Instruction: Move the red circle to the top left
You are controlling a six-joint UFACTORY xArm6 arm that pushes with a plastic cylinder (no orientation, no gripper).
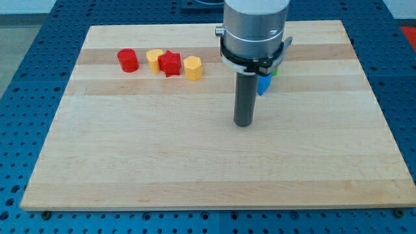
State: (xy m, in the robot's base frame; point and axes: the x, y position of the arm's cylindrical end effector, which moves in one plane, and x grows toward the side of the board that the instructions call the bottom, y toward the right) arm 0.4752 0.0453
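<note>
The red circle [128, 60] is a short red cylinder on the wooden board [162, 156], near the view's top left. To its right lie a yellow block [154, 59], a red star [170, 63] and a yellow hexagon [192, 67], close together in a row. My tip [243, 123] rests on the board near the middle, well to the right of and below the red circle, touching no block.
A blue block [264, 82] sits just behind the rod on its right, partly hidden by the arm. A sliver of a green block [274, 71] shows beside it. The board lies on a blue perforated table [39, 78].
</note>
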